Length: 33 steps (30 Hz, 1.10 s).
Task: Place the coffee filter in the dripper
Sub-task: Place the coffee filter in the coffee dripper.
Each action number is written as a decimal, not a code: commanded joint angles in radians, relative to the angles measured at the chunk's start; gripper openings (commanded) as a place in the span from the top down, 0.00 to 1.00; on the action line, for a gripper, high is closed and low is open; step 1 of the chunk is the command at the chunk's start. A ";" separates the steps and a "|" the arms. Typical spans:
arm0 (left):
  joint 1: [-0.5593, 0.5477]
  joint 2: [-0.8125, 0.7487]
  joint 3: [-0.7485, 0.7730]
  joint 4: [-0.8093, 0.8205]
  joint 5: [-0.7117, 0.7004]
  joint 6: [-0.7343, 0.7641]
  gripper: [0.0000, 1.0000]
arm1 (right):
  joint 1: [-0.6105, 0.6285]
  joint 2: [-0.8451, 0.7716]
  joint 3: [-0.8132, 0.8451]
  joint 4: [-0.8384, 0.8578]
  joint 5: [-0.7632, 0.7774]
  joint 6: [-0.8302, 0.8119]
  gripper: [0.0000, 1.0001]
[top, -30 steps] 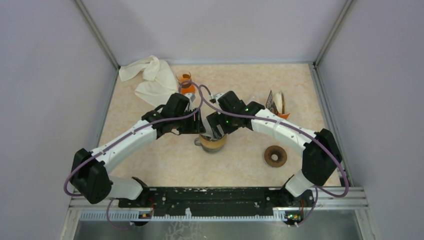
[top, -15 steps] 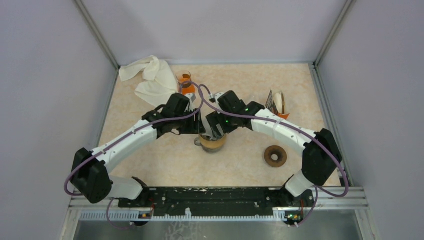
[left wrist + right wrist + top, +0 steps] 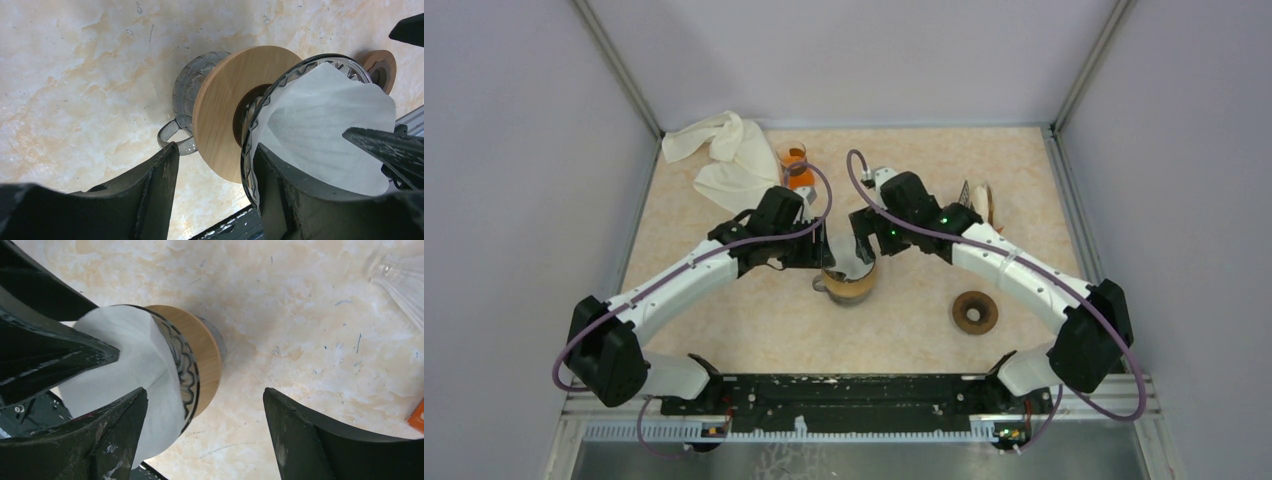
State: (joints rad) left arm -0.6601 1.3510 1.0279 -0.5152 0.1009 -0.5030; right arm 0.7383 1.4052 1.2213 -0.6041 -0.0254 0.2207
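Sitting inside the clear ribbed glass dripper, the white paper coffee filter looks as good as placed: its cone fills the bowl and its top edge stands a little proud of the rim. The dripper, with its round pale wooden collar, rests on a clear glass handled cup on the beige marbled worktop. The right gripper has its jaws wide apart and grips nothing; one jaw is over the filter, with the dripper's rim and part of the collar showing between the two. The left gripper has its jaws astride the collar and the near rim, but whether they pinch them I cannot tell. By my reckoning little remains: perhaps settling the paper flush against the ribs, then drawing both arms clear.
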 commanded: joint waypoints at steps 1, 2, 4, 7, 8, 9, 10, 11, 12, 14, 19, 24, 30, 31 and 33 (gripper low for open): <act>0.004 -0.008 -0.001 -0.002 0.005 0.017 0.38 | -0.025 -0.032 -0.042 0.053 0.010 0.028 0.15; 0.004 -0.010 -0.002 -0.002 0.004 0.016 0.38 | -0.031 -0.031 -0.050 0.059 0.007 0.030 0.15; 0.004 -0.013 -0.003 -0.001 0.003 0.015 0.38 | -0.038 -0.027 -0.064 0.070 -0.001 0.031 0.15; 0.004 -0.013 -0.009 0.003 0.001 0.016 0.38 | -0.044 -0.015 -0.080 0.082 -0.003 0.031 0.16; 0.004 -0.013 -0.009 0.004 0.002 0.015 0.38 | -0.046 -0.011 -0.083 0.083 -0.004 0.031 0.16; 0.004 -0.013 -0.012 0.004 0.001 0.015 0.38 | -0.048 -0.007 -0.087 0.085 -0.006 0.031 0.16; 0.004 -0.011 -0.013 0.006 0.000 0.016 0.38 | -0.049 -0.005 -0.092 0.092 -0.006 0.030 0.16; 0.004 -0.012 -0.016 0.008 -0.002 0.016 0.38 | -0.049 -0.003 -0.096 0.096 -0.006 0.029 0.16; 0.004 -0.012 -0.019 0.011 -0.004 0.015 0.38 | -0.049 -0.002 -0.099 0.099 -0.006 0.030 0.16; 0.004 -0.009 -0.028 0.020 -0.004 0.013 0.38 | -0.049 0.004 -0.104 0.103 -0.005 0.029 0.16; 0.004 -0.006 -0.042 0.033 0.000 0.010 0.38 | -0.049 0.013 -0.109 0.107 0.000 0.027 0.17; 0.004 -0.020 -0.048 0.035 -0.004 0.012 0.38 | -0.049 0.007 -0.106 0.100 0.005 0.025 0.17; 0.004 -0.045 -0.033 0.038 -0.003 0.016 0.36 | -0.048 -0.039 -0.089 0.090 -0.009 0.023 0.17; 0.004 -0.048 -0.031 0.039 -0.002 0.017 0.36 | -0.048 -0.044 -0.085 0.088 -0.014 0.022 0.17; 0.004 -0.049 -0.027 0.042 0.004 0.018 0.35 | -0.049 -0.054 -0.079 0.089 -0.022 0.022 0.17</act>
State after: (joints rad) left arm -0.6601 1.3300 0.9989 -0.4717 0.0998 -0.5003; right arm 0.6975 1.4128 1.1194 -0.5392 -0.0303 0.2462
